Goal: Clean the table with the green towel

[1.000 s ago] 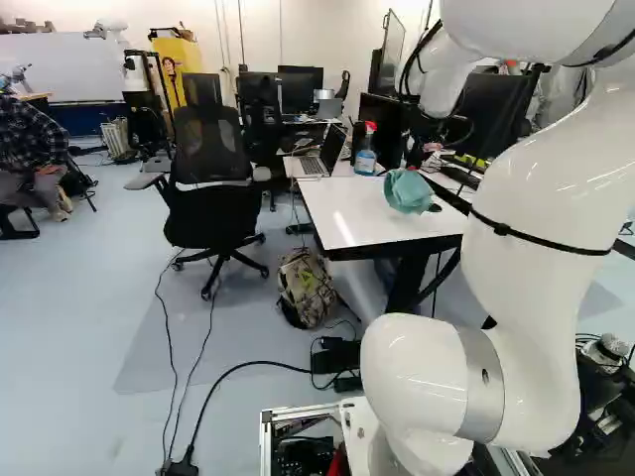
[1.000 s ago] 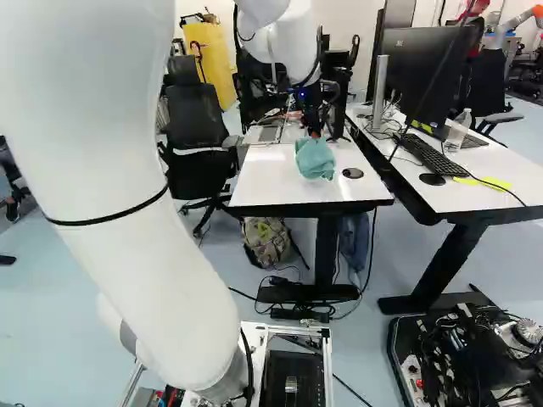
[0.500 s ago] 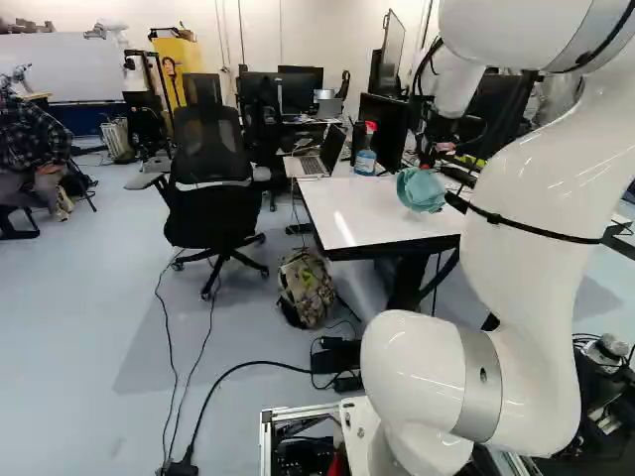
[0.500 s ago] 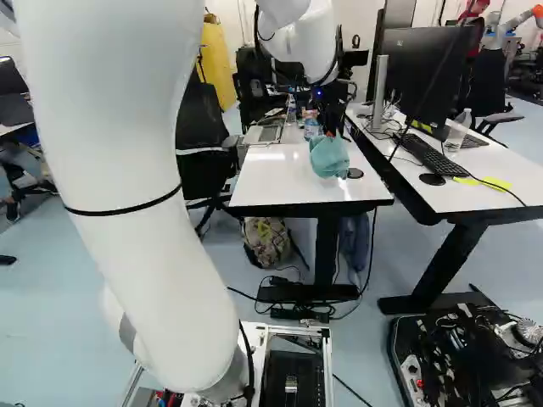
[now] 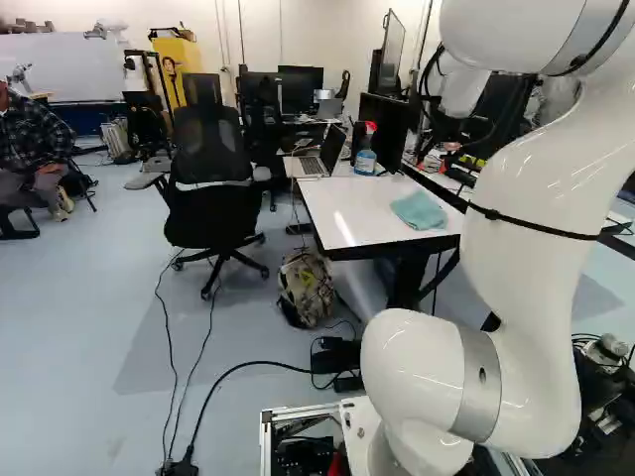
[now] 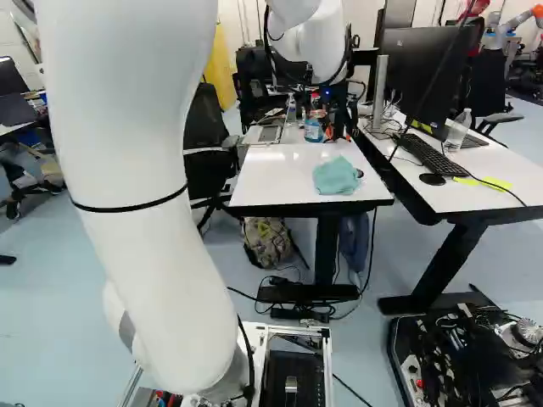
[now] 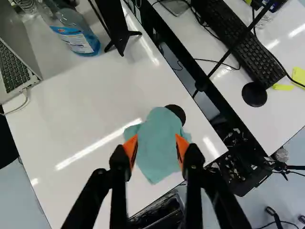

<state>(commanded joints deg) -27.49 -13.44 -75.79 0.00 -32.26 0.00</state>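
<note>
- The gripper (image 6: 338, 134) is hovering above the bench (image 6: 271, 182), its two fingers standing spread, with an orange pad (image 7: 130, 147) showing on each inner side.
- The green towel (image 6: 337, 175) is lying loosely bunched on the bench, near its front right corner in the right base view; seen from the wrist, it is spreading out beneath and ahead of the gap between the fingers.
- A black disc (image 7: 177, 112) is peeking out from the towel's far side, partly hidden by the cloth.
- A spray bottle (image 7: 81, 38) holding blue liquid is standing farther back on the bench, between an open laptop (image 7: 18, 69) and the foot of a black stand (image 7: 117, 28).
- A second bench (image 6: 475, 191) is running alongside the first, carrying a black keyboard (image 7: 243, 45), a dark mouse (image 7: 254, 94) and yellow notes (image 7: 299, 76).
- A camouflage backpack (image 5: 305, 288) is resting on the floor by the first bench, and an office chair (image 5: 208, 169) is standing near it in the left base view.
</note>
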